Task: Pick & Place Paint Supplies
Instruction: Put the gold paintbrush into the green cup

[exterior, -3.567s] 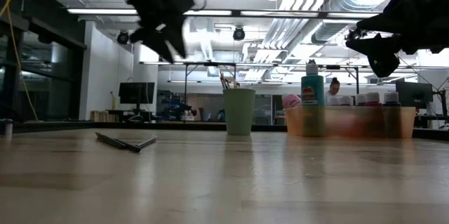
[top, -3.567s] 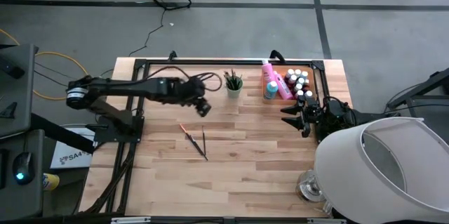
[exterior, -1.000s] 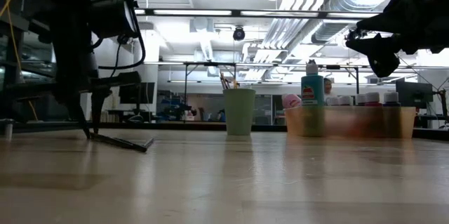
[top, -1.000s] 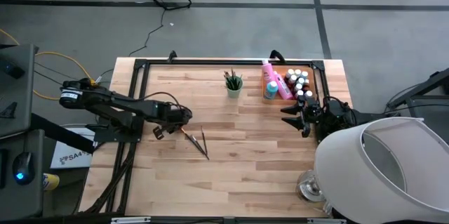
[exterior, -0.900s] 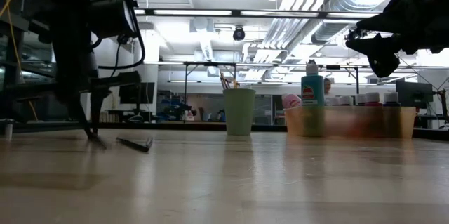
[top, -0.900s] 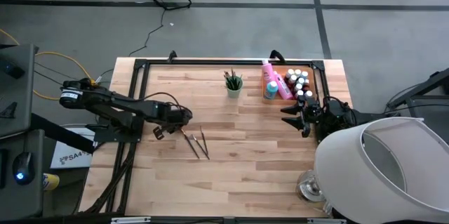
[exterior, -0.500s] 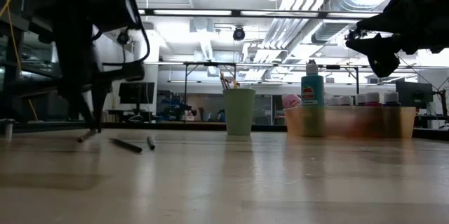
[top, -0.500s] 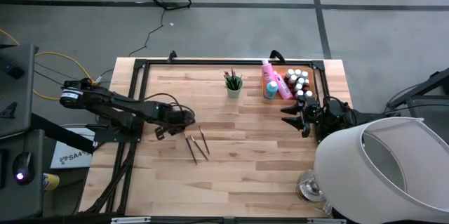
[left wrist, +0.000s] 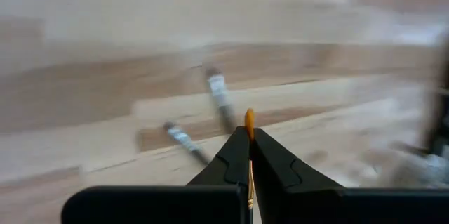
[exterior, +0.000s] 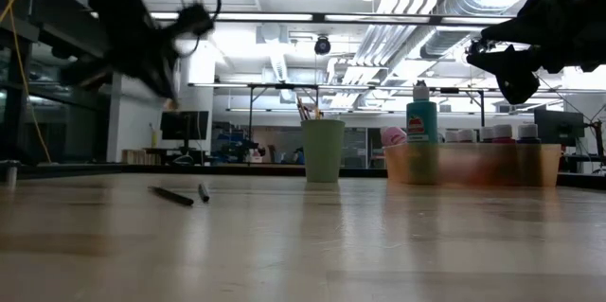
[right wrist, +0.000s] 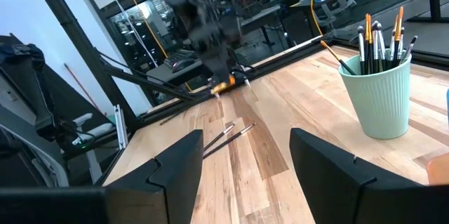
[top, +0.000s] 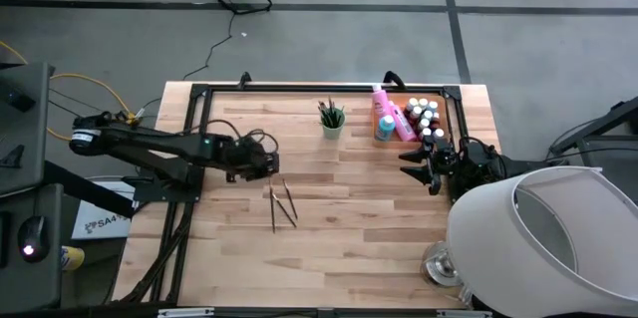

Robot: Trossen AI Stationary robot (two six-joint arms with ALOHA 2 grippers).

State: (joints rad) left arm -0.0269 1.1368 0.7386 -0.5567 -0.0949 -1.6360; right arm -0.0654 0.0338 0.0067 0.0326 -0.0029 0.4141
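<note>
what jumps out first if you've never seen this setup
Probably the left gripper, lifted above the table's left-middle and shut on an orange-tipped brush, with two dark brushes lying on the wood just below it. Next the light green cup full of brushes near the back edge, and the orange tray of paint bottles at back right, where the right gripper waits open.

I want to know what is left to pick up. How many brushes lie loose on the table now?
2 brushes lie side by side on the table near the left claw, which is shut on a third, orange-tipped brush. More stand in the green cup.
</note>
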